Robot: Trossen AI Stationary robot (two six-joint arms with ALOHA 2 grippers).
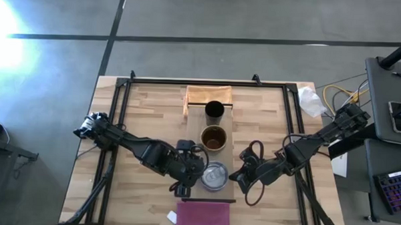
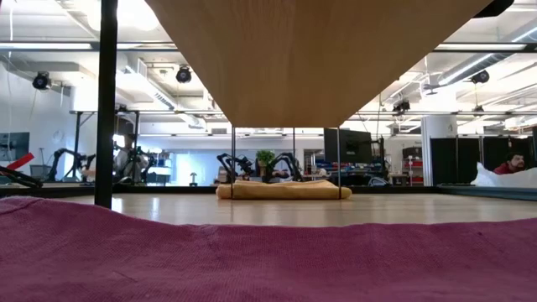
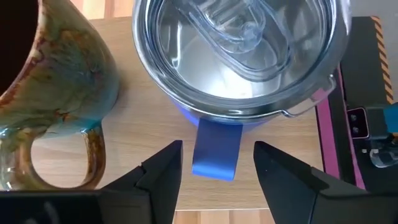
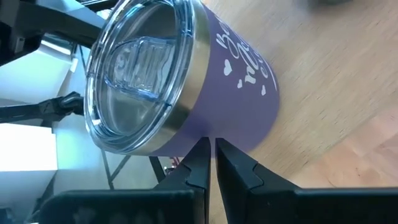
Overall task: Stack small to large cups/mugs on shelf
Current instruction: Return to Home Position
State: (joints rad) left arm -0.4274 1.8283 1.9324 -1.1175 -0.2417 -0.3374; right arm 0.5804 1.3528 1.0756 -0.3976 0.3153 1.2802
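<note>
Three vessels stand in a row on the light-wood shelf (image 1: 211, 193). These are a small black cup (image 1: 214, 111) at the far end, a brown mug (image 1: 213, 138) in the middle, and a purple-blue mug (image 1: 215, 175) with a steel rim and clear lid nearest. My left gripper (image 3: 217, 165) is open on that mug's left. Its fingers stand on either side of the blue handle (image 3: 216, 149) without touching it. My right gripper (image 4: 211, 152) is shut on the mug's right, with its tips at the purple wall (image 4: 239, 106). My right gripper's shut fingertips (image 4: 202, 149) come slanting down from the table's right at the lidded mug's purple side wall (image 4: 217, 127), below the steel rim. I cannot tell whether they touch it. The mug stands upright on the shelf.
A magenta cloth (image 1: 203, 216) lies at the near edge, in front of the shelf's end. The brown mug's handle (image 3: 59, 155) is close beside my left gripper (image 1: 197, 180). A black frame (image 1: 120, 110) runs around the table's left, far and right sides. Crumpled white material (image 1: 311, 100) lies at the far right.
</note>
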